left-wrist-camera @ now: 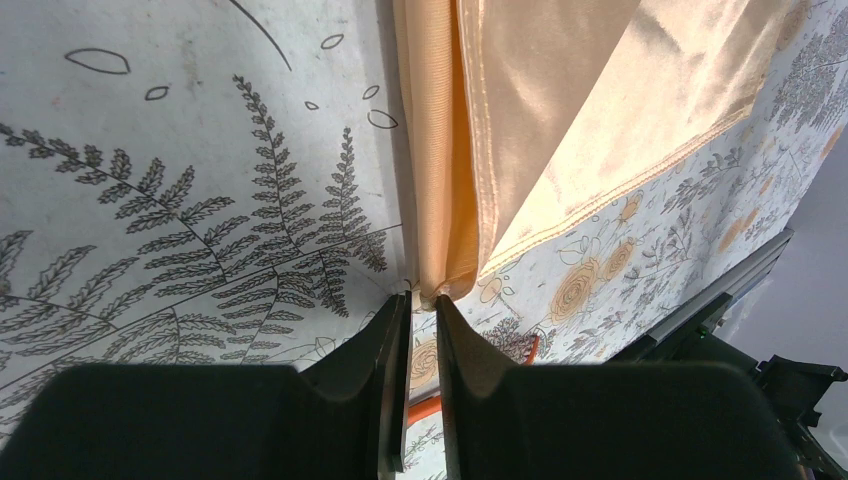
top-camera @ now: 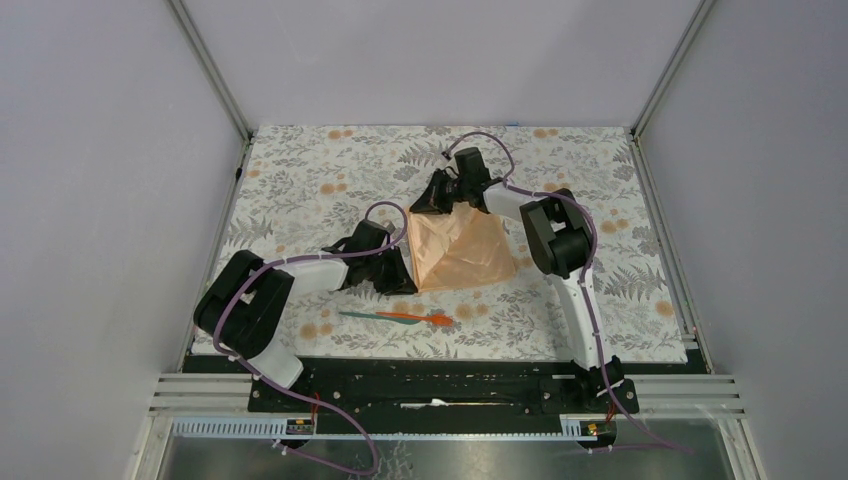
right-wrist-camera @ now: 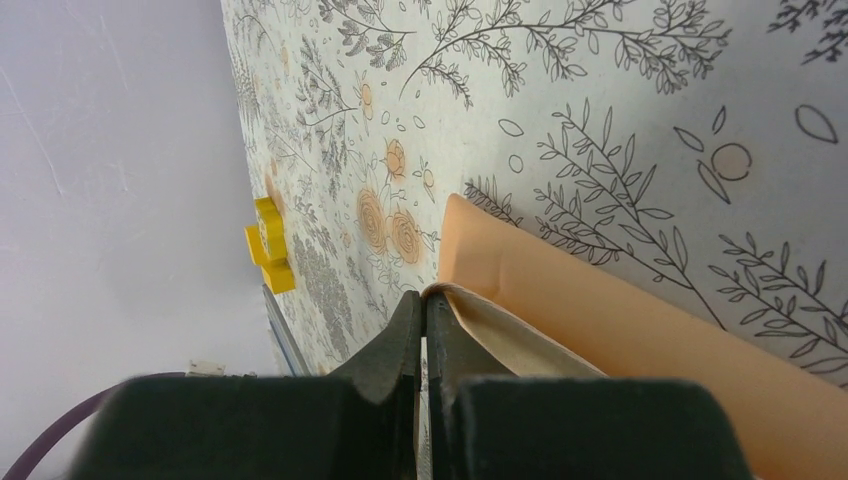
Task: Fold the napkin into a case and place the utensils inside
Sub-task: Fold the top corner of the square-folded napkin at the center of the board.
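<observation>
The peach-orange napkin (top-camera: pixel 462 250) lies mid-table, partly folded, with a raised ridge down its middle. My left gripper (top-camera: pixel 408 272) is shut on its near-left corner; the left wrist view shows the tips (left-wrist-camera: pixel 423 300) pinching the layered cloth (left-wrist-camera: pixel 520 120). My right gripper (top-camera: pixel 437 200) is shut on the far corner; the right wrist view shows the tips (right-wrist-camera: pixel 425 297) pinching a lifted flap of the napkin (right-wrist-camera: pixel 620 330). The utensils (top-camera: pixel 395 317), one teal-green and one orange-red, lie together on the tablecloth in front of the napkin. The orange-red one (left-wrist-camera: pixel 425 408) shows between my left fingers, on the cloth below.
The grey floral tablecloth (top-camera: pixel 300 190) covers the table. A small yellow block (right-wrist-camera: pixel 268 245) sits at the table's left edge by the wall. Grey walls enclose three sides, and a black rail (top-camera: pixel 430 385) runs along the near edge.
</observation>
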Tool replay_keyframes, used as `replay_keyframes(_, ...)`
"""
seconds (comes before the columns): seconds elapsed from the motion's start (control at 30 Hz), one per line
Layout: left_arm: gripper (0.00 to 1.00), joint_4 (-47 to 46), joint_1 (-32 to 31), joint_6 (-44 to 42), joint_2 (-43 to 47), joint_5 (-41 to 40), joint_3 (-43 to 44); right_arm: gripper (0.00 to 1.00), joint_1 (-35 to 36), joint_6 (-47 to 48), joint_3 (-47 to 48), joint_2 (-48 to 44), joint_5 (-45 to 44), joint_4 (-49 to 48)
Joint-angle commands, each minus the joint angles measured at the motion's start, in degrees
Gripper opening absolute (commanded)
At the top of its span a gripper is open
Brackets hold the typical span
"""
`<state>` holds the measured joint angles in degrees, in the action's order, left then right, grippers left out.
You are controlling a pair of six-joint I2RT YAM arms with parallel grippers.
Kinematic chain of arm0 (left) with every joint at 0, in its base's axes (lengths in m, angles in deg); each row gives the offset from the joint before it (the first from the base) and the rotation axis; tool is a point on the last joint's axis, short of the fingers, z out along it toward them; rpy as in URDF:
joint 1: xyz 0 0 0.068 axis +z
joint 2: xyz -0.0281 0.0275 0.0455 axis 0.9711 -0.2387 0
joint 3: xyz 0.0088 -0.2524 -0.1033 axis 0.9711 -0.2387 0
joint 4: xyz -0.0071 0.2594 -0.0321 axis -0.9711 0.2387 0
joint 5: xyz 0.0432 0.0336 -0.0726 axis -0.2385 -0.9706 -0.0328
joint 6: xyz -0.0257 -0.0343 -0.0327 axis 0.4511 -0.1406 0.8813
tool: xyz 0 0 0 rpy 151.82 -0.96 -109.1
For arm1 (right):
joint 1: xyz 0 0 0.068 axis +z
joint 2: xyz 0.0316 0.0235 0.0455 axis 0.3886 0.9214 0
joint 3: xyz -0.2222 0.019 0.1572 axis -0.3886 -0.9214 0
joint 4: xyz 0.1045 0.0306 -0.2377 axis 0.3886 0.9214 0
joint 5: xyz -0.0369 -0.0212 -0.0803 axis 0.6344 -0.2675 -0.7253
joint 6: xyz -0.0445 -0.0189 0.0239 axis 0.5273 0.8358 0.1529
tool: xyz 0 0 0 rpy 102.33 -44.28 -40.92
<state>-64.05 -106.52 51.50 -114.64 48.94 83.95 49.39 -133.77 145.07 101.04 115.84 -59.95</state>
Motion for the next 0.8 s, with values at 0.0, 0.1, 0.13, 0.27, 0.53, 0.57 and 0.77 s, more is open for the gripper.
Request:
replay_keyframes(0.0,0.21,0.24,0.17,-1.24,-1.07,-2.58,-1.72,0.00,0.76,-0.34,3.60,1.24,0.70,-1.22)
replay_keyframes(0.1,0.20,0.10,0.18,-1.20,-1.02,-2.52,-2.05,0.00,0.80,-0.34,4.33,1.83,0.70,-1.22)
replay_keyframes(0.13,0.20,0.06,0.18,-1.13,-1.02,-2.52,-2.14,0.00,0.79,-0.46,4.63,2.00,0.78,-1.16)
replay_keyframes(0.27,0.20,-0.07,0.20,-1.03,-0.72,-2.47,-2.33,0.00,0.77,-0.44,5.61,2.71,0.64,-0.96)
replay_keyframes(0.53,0.21,-0.10,0.13,-0.85,0.69,-2.15,-2.50,0.00,0.68,0.32,7.56,3.88,-0.47,0.19)
replay_keyframes(0.57,0.21,-0.10,0.09,-0.78,0.83,-2.12,-2.57,0.00,0.66,0.32,8.08,4.25,-0.34,0.38)
replay_keyframes(0.77,0.22,-0.10,0.09,-0.58,1.22,-2.10,-2.42,0.00,0.67,0.27,9.64,5.34,-0.02,0.63)
